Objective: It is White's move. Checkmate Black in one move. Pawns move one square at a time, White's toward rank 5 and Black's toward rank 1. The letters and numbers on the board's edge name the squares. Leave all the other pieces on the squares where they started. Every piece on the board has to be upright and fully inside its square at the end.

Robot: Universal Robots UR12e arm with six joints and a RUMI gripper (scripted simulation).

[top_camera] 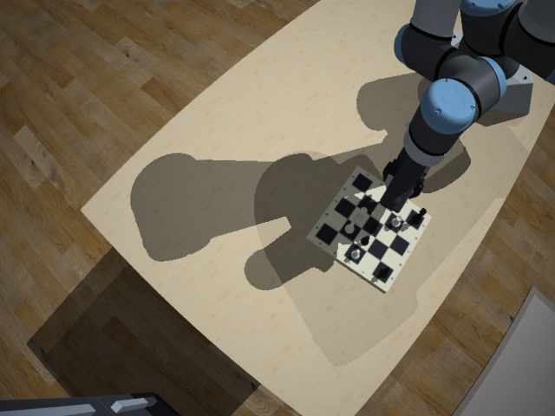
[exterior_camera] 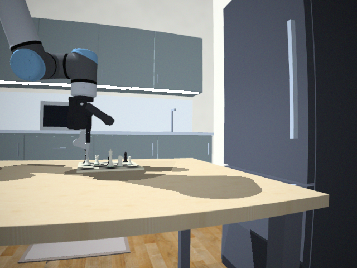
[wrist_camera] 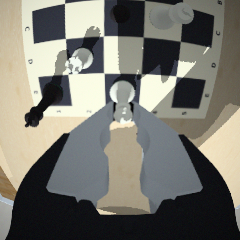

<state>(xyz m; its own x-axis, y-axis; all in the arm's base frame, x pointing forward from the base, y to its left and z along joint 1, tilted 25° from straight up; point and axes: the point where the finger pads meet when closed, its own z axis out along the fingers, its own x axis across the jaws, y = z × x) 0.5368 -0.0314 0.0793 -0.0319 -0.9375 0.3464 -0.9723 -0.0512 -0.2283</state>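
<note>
The small chessboard (top_camera: pixel 368 228) lies on the table's right part and also shows in the exterior view (exterior_camera: pixel 111 166) and across the top of the wrist view (wrist_camera: pixel 122 55). My gripper (wrist_camera: pixel 122 103) points straight down over the board's edge row nearest the arm (top_camera: pixel 393 206). It is shut on a white piece with a round head (wrist_camera: pixel 121 95), held upright low over a dark square; I cannot tell whether its base touches. A black king (wrist_camera: pixel 44 102) stands in the corner to its left. A white piece (wrist_camera: pixel 77 61), a black pawn (wrist_camera: pixel 120 12) and another white piece (wrist_camera: pixel 170 16) stand farther out.
More pieces stand on the board's far rows, among them a black piece (top_camera: pixel 381 270) and a white one (top_camera: pixel 355 254). The arm's base (top_camera: pixel 515 89) sits at the table's back right. A dark fridge (exterior_camera: pixel 288 115) stands beyond the table's right edge.
</note>
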